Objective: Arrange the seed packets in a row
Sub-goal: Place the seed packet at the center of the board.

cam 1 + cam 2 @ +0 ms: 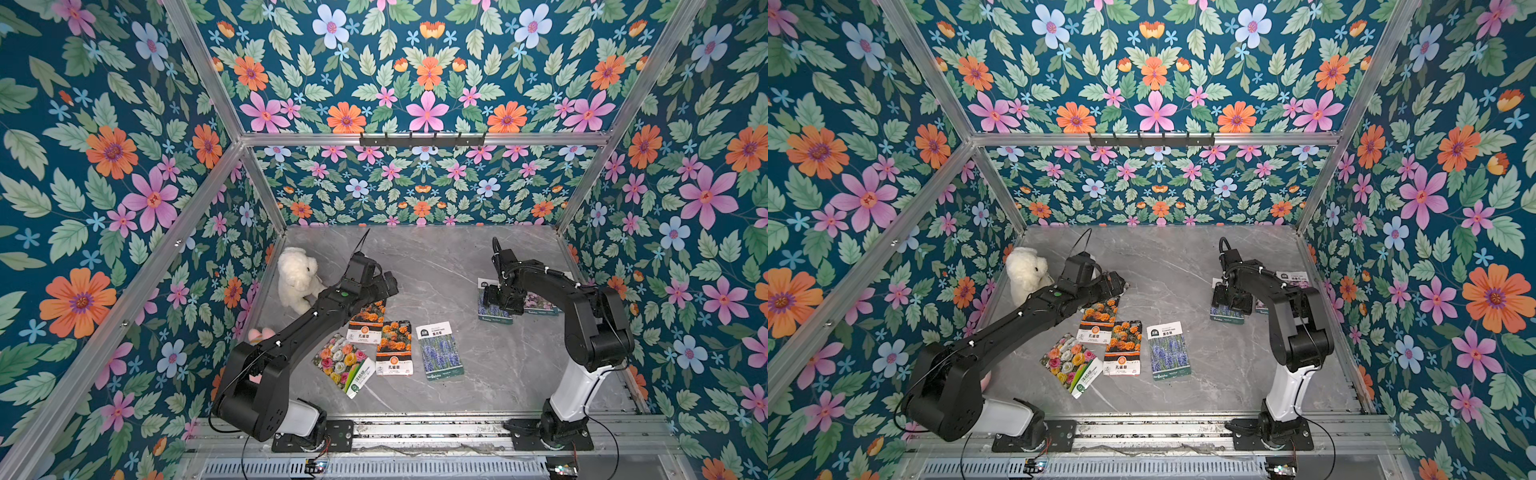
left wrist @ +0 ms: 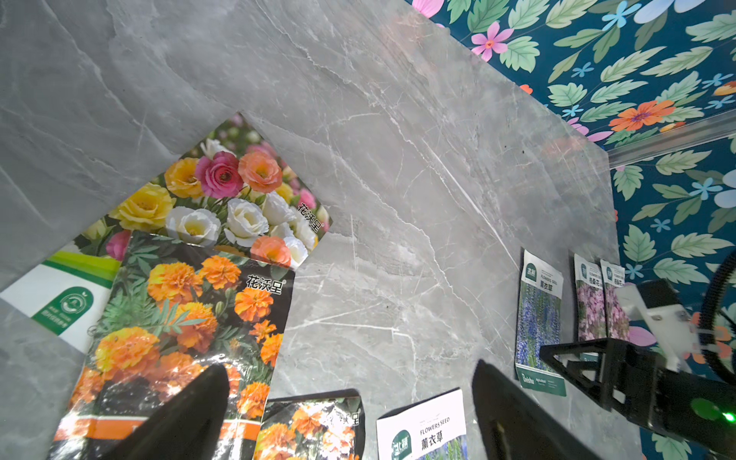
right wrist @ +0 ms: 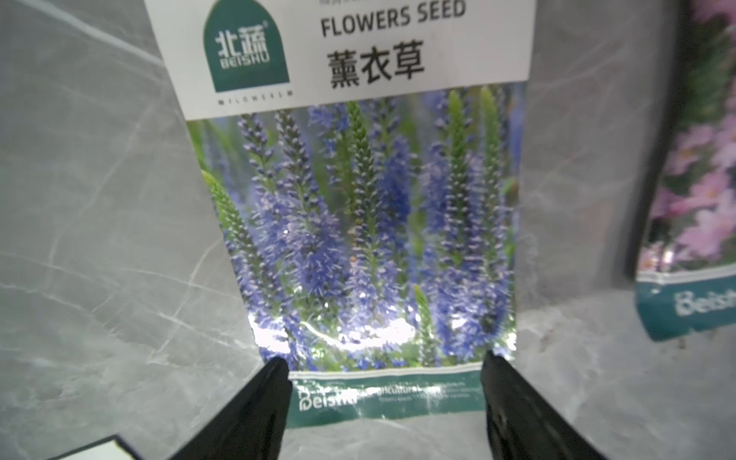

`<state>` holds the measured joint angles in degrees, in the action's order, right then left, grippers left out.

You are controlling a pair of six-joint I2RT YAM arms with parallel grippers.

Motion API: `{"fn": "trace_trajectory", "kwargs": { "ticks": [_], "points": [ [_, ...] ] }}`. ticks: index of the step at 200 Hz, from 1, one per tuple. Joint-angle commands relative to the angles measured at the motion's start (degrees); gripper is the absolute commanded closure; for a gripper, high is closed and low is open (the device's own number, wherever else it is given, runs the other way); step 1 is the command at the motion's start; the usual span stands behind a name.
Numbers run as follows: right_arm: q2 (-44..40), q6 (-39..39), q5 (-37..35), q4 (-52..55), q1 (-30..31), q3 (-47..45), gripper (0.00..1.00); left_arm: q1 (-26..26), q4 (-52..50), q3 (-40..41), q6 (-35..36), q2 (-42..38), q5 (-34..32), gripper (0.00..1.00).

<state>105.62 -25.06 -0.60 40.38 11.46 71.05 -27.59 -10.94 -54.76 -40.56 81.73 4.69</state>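
On the left of the counter [image 1: 457, 257], toward the near edge, a mixed-bloom packet [image 1: 343, 365], a marigold packet [image 1: 394, 348] and a lavender packet [image 1: 441, 351] lie roughly side by side. The left fingers [image 2: 191, 414] stand wide above a second marigold packet [image 2: 179, 318], which overlaps the mixed-bloom packet [image 2: 239, 191]. Far right, the right fingers [image 3: 255, 410] stand wide, straddling another lavender packet [image 3: 358, 223]. Two pink packets [image 2: 591, 310] lie just beside it.
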Motion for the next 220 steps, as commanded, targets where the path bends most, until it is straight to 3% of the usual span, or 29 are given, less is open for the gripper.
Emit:
{"fn": "trace_trajectory", "kwargs": {
  "ticks": [1,99,116,220],
  "points": [
    [0.70,-1.64,-0.01,-0.38,0.14,0.88,0.21,0.09,-0.20,0.07,0.19,-0.09,-0.03,0.01],
    [6.47,1.42,-1.34,0.23,0.05,3.53,0.18,0.04,0.75,0.71,-0.40,0.88,0.72,0.00],
    [7.12,3.21,-0.26,0.10,-0.72,3.71,0.23,0.09,0.57,0.71,-0.36,0.79,0.24,0.00],
    [11.19,15.42,1.46,3.86,-7.31,9.37,0.21,0.17,-0.02,1.06,-0.22,-0.12,-0.37,0.00]
  ]
}}
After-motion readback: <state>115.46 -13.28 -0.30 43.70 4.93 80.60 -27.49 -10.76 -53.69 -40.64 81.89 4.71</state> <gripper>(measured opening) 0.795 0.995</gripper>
